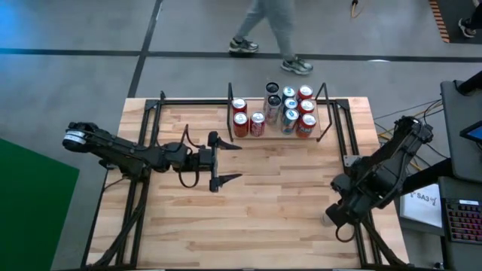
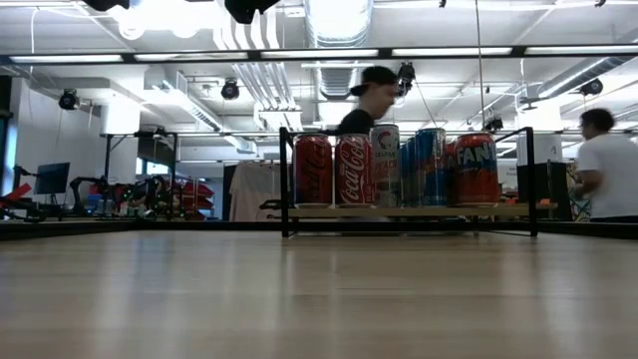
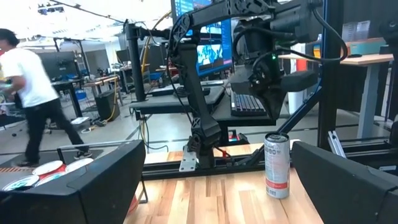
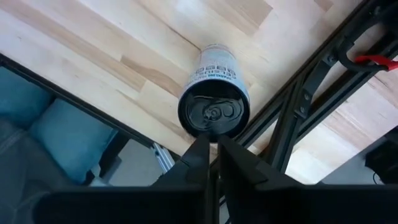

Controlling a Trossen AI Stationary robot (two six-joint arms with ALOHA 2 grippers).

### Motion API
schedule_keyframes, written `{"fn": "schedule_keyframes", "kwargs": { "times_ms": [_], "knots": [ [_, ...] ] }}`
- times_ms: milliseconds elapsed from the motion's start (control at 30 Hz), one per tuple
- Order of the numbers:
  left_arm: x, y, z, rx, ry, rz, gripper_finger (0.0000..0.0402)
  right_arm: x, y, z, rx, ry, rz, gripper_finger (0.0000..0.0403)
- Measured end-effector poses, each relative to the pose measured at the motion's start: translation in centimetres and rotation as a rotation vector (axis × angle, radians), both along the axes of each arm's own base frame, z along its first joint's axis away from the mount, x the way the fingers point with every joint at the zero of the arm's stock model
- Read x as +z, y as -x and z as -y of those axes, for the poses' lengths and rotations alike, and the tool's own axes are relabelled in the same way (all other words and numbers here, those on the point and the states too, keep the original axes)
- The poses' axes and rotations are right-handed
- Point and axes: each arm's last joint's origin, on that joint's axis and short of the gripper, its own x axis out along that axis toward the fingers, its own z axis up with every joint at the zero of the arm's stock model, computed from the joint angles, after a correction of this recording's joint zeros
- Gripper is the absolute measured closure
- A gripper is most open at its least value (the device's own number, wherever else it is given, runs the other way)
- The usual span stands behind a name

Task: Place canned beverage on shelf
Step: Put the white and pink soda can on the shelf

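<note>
A slim white and red can (image 4: 214, 102) stands upright on its base near the table's right edge (image 3: 277, 165), close to the near corner. My right gripper (image 4: 213, 149) hangs above it, shut and pointing down; in the left wrist view a gap shows between it and the can's top. My left gripper (image 1: 226, 161) hovers open and level over the table's left middle, with nothing between its fingers. The shelf (image 1: 279, 137) stands at the far middle and holds several upright cans (image 2: 399, 170).
Black frame rails (image 4: 292, 112) run along the table's right edge beside the lone can. A desk with a keyboard (image 1: 461, 218) stands to the right. People move beyond the far edge (image 1: 263, 30). Bare planks (image 1: 279, 196) lie between the two arms.
</note>
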Motion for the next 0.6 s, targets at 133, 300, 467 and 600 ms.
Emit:
{"fn": "schedule_keyframes", "kwargs": {
  "times_ms": [133,300,467,600],
  "knots": [
    [0.1,0.0,0.0,0.0,-0.002,0.006,0.0012,0.0,0.0,0.0,0.0,0.0,0.0,0.0346],
    [0.1,0.0,0.0,0.001,-0.01,0.012,0.0012,0.0,0.0,0.0,-0.036,0.004,-0.012,0.0265],
    [-0.1,-0.1,0.0,0.006,-0.064,-0.006,0.0012,0.0,0.1,0.1,-0.083,0.007,-0.029,0.0176],
    [-1.0,-0.6,0.1,0.006,-0.101,-0.056,0.0012,0.0,0.1,0.1,-0.091,0.003,-0.034,0.012]
  ]
}}
